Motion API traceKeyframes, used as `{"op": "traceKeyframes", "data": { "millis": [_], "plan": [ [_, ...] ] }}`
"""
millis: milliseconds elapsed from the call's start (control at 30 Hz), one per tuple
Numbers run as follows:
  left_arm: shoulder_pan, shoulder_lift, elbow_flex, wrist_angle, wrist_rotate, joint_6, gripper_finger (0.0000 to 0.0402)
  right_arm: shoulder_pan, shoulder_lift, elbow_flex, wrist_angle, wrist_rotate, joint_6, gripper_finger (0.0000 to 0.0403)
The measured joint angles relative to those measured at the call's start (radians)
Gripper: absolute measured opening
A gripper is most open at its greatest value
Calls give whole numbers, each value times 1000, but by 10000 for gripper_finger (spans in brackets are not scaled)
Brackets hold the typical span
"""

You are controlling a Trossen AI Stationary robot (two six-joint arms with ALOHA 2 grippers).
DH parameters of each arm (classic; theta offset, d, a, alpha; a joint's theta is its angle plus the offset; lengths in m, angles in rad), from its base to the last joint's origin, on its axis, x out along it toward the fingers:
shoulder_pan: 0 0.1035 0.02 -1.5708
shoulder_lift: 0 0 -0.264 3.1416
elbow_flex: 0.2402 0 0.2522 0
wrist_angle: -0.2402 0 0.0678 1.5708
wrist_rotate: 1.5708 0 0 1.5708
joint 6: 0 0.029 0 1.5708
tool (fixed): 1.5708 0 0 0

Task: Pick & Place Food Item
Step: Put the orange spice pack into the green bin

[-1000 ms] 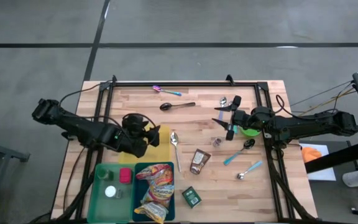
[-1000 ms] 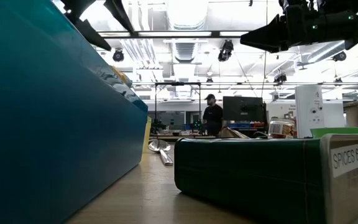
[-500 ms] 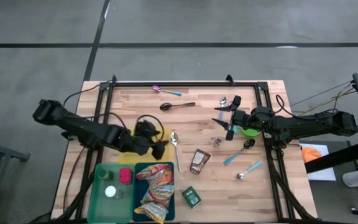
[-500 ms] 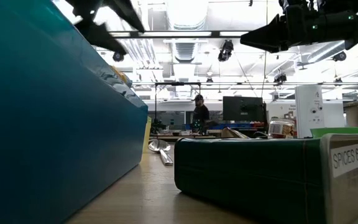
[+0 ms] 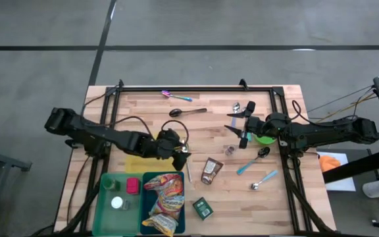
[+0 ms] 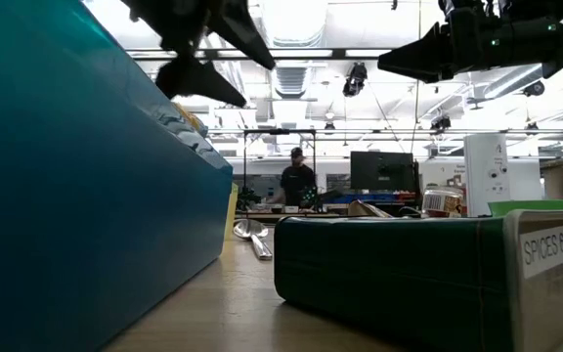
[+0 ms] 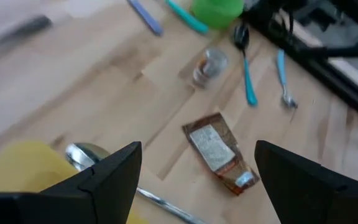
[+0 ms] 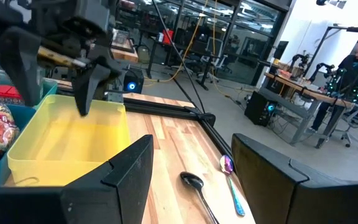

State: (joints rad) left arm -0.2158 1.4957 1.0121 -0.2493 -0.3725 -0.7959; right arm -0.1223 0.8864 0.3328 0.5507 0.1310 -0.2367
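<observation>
The wooden tabletop (image 5: 209, 128) carries a brown packet (image 5: 210, 170). Left of the packet lie a silver spoon (image 5: 185, 150) and a yellow bin (image 5: 139, 162); below it sits a green spice tin (image 5: 202, 208).

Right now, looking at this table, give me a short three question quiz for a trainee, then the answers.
1. True or false: the left gripper is closed on the brown packet.
2. Which bin holds the snack bag? A the green bin, B the blue bin, C the yellow bin.
3. Fill in: the right gripper hangs beside a small green ____.

Key
1. False: its jaws stand open and empty, above the table between the yellow bin and the packet.
2. B.
3. Bowl.
</observation>
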Motion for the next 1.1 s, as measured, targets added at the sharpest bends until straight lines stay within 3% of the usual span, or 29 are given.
{"op": "traceKeyframes", "data": {
  "millis": [633, 1100],
  "plan": [
    [154, 433, 327, -117, 427, 146, 316, 0, 2, 0, -24, 0, 0, 215],
    [219, 658, 469, -113, 627, 171, 316, 0, 5, 0, -30, 2, 0, 215]
  ]
}}
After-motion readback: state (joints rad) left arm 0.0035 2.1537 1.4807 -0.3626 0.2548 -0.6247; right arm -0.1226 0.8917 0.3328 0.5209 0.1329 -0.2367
